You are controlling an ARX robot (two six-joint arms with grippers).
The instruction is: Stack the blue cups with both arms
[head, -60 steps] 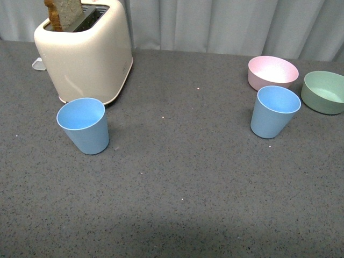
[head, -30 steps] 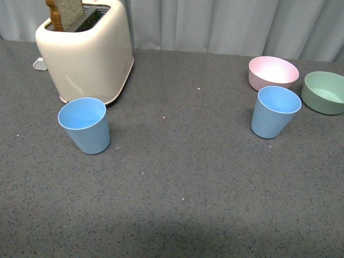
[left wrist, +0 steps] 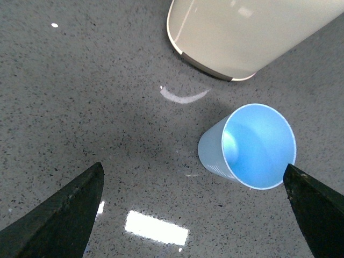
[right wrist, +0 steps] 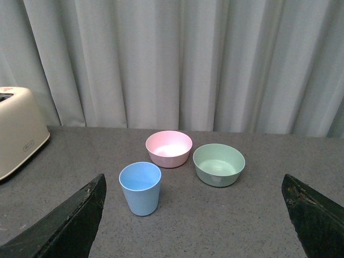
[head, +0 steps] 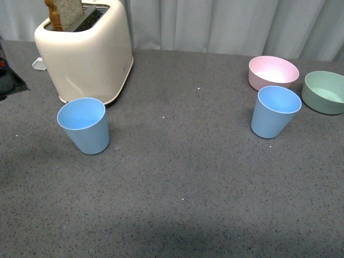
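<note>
Two light-blue cups stand upright and apart on the grey table. The left cup (head: 83, 124) is just in front of the toaster. The right cup (head: 275, 112) is beside the bowls. My left gripper (left wrist: 193, 215) is open and empty above the table. In its wrist view the left cup (left wrist: 250, 146) lies just beyond the gap and close to one fingertip (left wrist: 317, 207). My right gripper (right wrist: 193, 226) is open and empty, well back from the right cup (right wrist: 140, 188). A dark part of the left arm (head: 8, 83) shows at the front view's left edge.
A cream toaster (head: 86, 51) with a slice of bread stands at the back left, right behind the left cup. A pink bowl (head: 273, 71) and a green bowl (head: 323, 91) sit behind and to the right of the right cup. A curtain hangs behind the table.
A dark part of the left arm has come into the front view at its left edge. Neither cup has moved.
</note>
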